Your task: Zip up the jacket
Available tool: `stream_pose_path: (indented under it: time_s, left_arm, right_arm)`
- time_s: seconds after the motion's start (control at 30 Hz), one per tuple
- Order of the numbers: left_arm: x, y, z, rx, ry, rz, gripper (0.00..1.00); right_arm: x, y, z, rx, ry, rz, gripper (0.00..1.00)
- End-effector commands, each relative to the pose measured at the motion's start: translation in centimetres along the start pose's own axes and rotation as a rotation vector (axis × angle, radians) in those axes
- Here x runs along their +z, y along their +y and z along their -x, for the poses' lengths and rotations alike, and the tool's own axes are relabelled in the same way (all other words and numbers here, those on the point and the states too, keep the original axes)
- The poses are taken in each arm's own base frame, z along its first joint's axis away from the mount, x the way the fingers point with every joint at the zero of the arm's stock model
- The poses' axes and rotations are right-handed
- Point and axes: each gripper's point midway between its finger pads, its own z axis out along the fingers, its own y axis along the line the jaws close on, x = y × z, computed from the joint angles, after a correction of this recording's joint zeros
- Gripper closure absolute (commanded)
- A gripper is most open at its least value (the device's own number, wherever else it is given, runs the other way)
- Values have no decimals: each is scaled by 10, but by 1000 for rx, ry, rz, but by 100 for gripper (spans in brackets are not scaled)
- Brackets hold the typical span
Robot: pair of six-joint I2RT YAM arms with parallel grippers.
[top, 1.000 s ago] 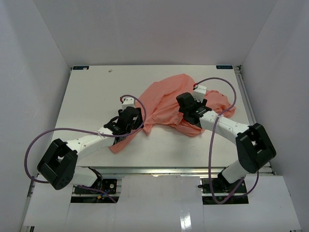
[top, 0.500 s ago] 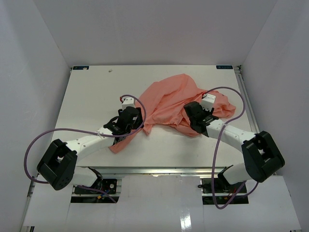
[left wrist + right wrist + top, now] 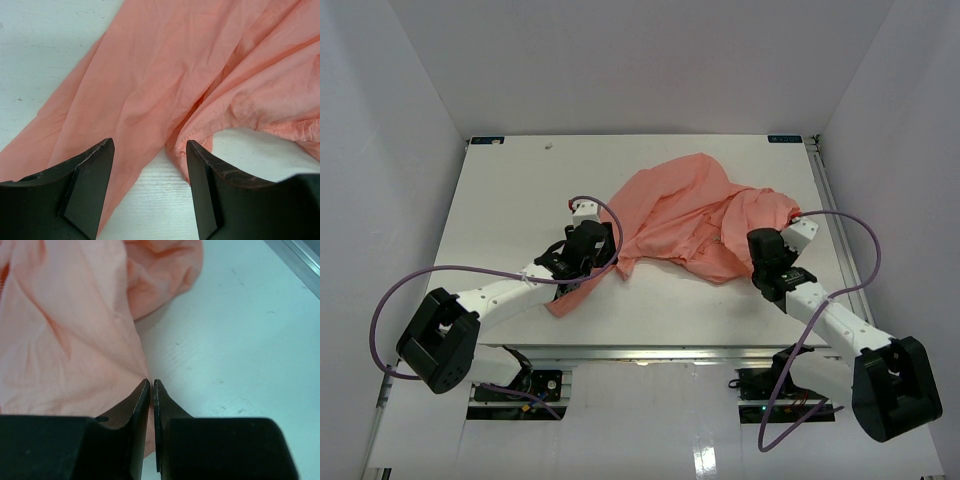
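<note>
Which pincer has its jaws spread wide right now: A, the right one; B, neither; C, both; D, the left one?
D: the left pincer gapes wide over the jacket, while the right pincer is pinched shut on its edge.

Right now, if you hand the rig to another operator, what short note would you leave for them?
Left gripper: open, low over a jacket fold, holding nothing.
Right gripper: shut at the jacket's near right edge; a pinch on cloth is unclear.
Jacket: crumpled on the table, zipper not visible.
Done: nothing shown. Left: spread it, find the zipper, zip up.
</note>
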Motion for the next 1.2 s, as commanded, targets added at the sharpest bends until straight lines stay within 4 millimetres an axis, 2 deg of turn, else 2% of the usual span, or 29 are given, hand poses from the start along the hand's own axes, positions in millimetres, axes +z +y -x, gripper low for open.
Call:
stream_pose_path:
  time_s: [0.0,0.1,0.23,0.37,0.4,0.5,0.6,0.67,0.77,0.8,1.0,1.03,1.17]
  left_arm:
    - [-5,-4,10,-11,-29,-28,30]
    - [-6,-4,10,-10,-29,-32,30]
    - [-8,-4,12,-13,-37,-34,29]
    - [-8,-4,11,-13,-35,-34,29]
    - [-7,-5,11,-11,-34,-34,29]
    - [-7,-5,12,-10,-33,-35,29]
    - [-6,-4,11,-7,-32,-29,29]
    - [-5,-3,10,-4,-31,-21,29]
    - [-3,-1,9,2,-30,-9,29]
    - [-3,0,8,3,-30,-6,29]
    - [-1,0,8,8,-28,-2,29]
    - [-2,-1,8,7,-27,-5,29]
    - [-4,-1,10,2,-33,-12,29]
  right_arm:
    - [1,-29,3,76,-43,-94,79]
    - [-4,-41,19,111,-91,-135,71]
    - [-20,-47,50,132,-152,-144,44]
    - [-38,-44,80,128,-191,-110,41]
    - [-44,-37,92,122,-209,-63,42]
    - [-61,4,117,68,-259,169,44]
    - [-72,49,127,-31,-240,344,44]
    - [-65,79,111,-146,-151,381,39]
    - [-59,105,94,-274,-67,377,31]
    - [-52,115,76,-329,-20,372,30]
    - [-29,141,25,-516,123,376,20]
    - [-26,143,17,-541,146,373,19]
    - [-10,134,6,-593,173,265,19]
